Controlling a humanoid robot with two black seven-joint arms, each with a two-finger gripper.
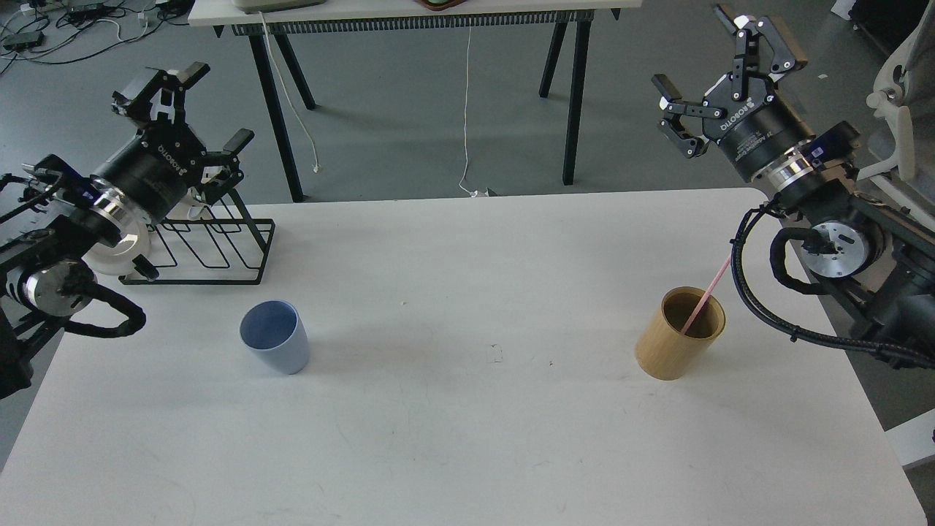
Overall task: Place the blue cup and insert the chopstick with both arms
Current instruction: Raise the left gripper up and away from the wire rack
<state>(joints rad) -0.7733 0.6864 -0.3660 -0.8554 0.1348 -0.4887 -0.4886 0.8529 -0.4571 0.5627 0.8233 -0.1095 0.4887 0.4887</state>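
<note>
- Left gripper (196, 109): raised at the far-left edge of the white table (467, 453), fingers spread wide, nothing between them. Its arm comes in low from the left edge.
- Black wire rack (219, 252): sits on the far-left part of the table, directly under and behind the left gripper; the arm's wrist overlaps its left end. A white rounded object at that end is mostly hidden by the arm; cannot tell what it is.
- Blue cup (274, 347): upright on the table, mouth open, just in front of the rack and apart from it. Nothing touches it.
- Middle of the table: bare surface with a few small marks.
- Tan wooden holder (681, 332): upright on the right side, well apart from the cup.
- Pink chopstick (705, 299): lower end inside the holder, leaning up and to the right over its rim toward the right arm's cable loop.
- Right gripper (727, 77): held high beyond the far-right corner, fingers spread, empty.
- Background: dark legs of a second table (409, 11) on grey floor, white cords hanging.
</note>
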